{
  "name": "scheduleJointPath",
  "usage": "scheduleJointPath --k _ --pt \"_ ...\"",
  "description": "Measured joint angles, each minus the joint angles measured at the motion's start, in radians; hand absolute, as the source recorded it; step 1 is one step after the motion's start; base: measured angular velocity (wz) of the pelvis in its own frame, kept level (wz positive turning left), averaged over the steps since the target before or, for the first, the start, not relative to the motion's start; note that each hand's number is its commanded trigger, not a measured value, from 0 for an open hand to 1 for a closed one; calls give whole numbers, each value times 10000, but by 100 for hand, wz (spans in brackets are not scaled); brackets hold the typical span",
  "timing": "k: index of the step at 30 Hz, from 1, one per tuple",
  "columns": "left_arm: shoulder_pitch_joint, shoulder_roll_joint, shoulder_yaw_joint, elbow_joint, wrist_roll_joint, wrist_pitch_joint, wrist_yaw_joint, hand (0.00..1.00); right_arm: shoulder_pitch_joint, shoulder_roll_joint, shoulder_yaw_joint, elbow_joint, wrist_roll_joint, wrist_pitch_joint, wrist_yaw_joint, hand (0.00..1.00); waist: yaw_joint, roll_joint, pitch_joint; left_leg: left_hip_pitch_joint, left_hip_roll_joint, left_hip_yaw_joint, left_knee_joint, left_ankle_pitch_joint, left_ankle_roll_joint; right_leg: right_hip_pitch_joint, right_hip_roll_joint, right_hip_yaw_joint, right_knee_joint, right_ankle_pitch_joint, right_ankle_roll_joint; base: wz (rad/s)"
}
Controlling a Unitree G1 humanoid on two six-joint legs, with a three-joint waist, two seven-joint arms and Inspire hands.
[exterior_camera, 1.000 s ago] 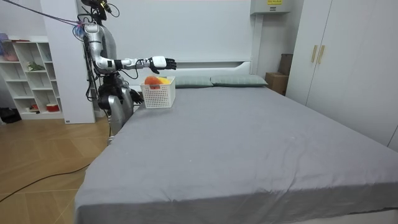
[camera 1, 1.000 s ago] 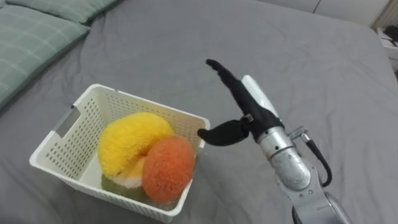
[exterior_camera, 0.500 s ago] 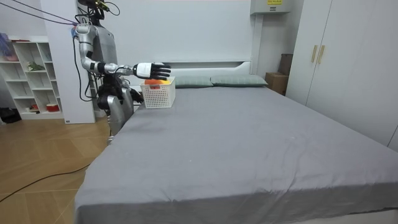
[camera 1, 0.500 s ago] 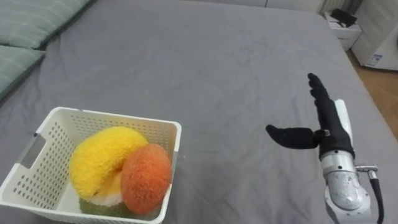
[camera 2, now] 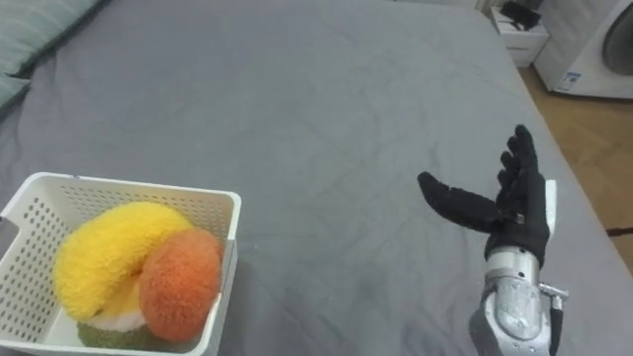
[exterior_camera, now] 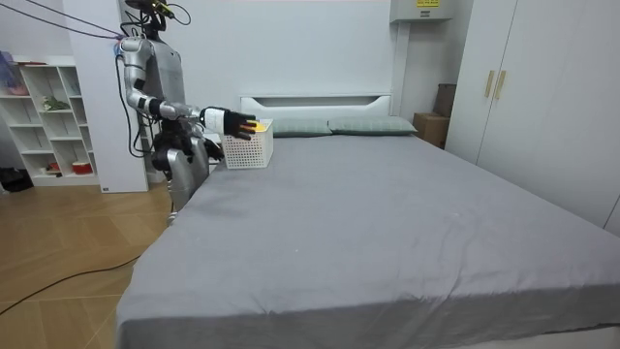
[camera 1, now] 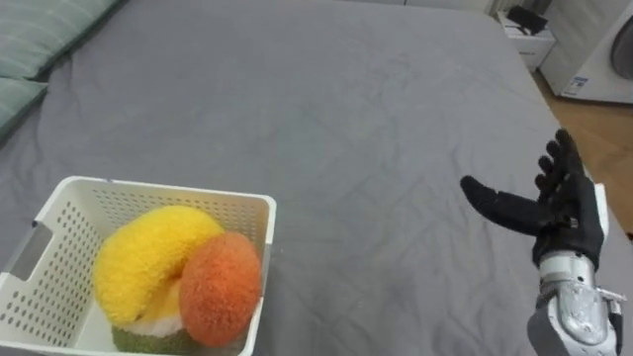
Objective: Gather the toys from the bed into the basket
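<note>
A white perforated basket (camera 1: 254,205) (camera 2: 223,203) (exterior_camera: 245,149) sits on the grey bed at the lower left of the eye views. Inside lie a yellow plush toy (camera 1: 143,259) (camera 2: 104,255), an orange plush toy (camera 1: 220,289) (camera 2: 179,284) and a green and white one (camera 1: 148,334) beneath them. My right hand (camera 1: 564,213) (camera 2: 514,213) (exterior_camera: 232,121) hovers open over the bed at the right, empty, well apart from the basket, fingers straight and thumb spread.
The grey bedspread (camera 1: 346,129) stretches ahead. Green checked pillows (camera 1: 40,40) lie at the far left. A wood floor (camera 1: 598,124) and white furniture (camera 1: 584,49) lie beyond the bed's right edge. In the room view I stand at the bed's head corner beside a white shelf (exterior_camera: 48,126).
My right hand has swung away from the basket to the right and drawn back toward my body. The eye views have shifted to the right across the bed; the basket stays put.
</note>
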Motion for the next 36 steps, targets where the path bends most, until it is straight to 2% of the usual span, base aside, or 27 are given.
scheduleJointPath --k 2,6,8,11,13,14,19,27,30,34,36 --pt "65 -33 20 0 -17 0 16 0 177 95 -284 1091 1150 25 53 0 -81 56 21 -9 4 -13 35 -44 0 13 1 -1 -7 -1 1 -2" --pt "183 -40 93 52 -28 0 19 0 333 174 -799 3565 2500 -8 95 0 -370 113 17 -5 -6 -163 56 -85 -2 129 7 -29 -24 -7 10 7" --pt "209 -99 218 88 -142 1 19 0 461 221 -914 5428 2692 37 84 0 -522 162 11 -10 -4 -220 76 -136 -8 184 11 -24 -22 -45 13 5" --pt "222 -136 375 271 -134 -27 6 0 542 278 -1169 6936 2436 53 87 0 -660 232 -18 -6 -30 -230 63 -136 -7 178 -8 -27 -21 -103 21 0" --pt "240 -145 603 348 -144 -61 15 0 631 299 -1327 8421 2440 57 26 0 -686 234 -70 43 -31 -192 51 -141 -15 178 -6 38 0 -187 13 0" --pt "244 -165 663 357 -143 -61 16 0 755 356 -1520 8861 2436 72 14 0 -702 266 -64 120 -35 -199 55 -139 -17 176 -8 14 -7 -211 18 0" --pt "263 -214 1084 375 -132 -57 11 0 1249 546 -1874 9431 2483 142 66 0 -831 341 -46 178 -24 -181 32 -149 -36 168 -2 8 24 -311 9 -1" --pt "240 -259 1166 525 -131 -67 -64 0 934 611 -2245 9787 3265 139 348 0 -884 373 -21 212 -20 -111 27 -168 -59 111 30 168 161 -332 -4 -4" --pt "242 -282 1143 528 -139 -67 -276 0 806 610 -1998 10121 3316 228 1002 0 -875 355 -25 202 -20 -123 35 -176 -74 118 36 137 94 -358 -9 0" --pt "232 -329 1148 528 -137 -50 -406 0 731 635 -1173 10609 3220 736 2085 0 -810 327 -58 188 -14 -160 42 -195 -107 168 67 46 12 -341 -37 3" --pt "240 -331 1151 532 -117 -26 -406 0 739 666 -850 10685 2991 847 2403 0 -796 340 -55 178 -5 -156 43 -208 -126 168 88 45 8 -331 -52 0"
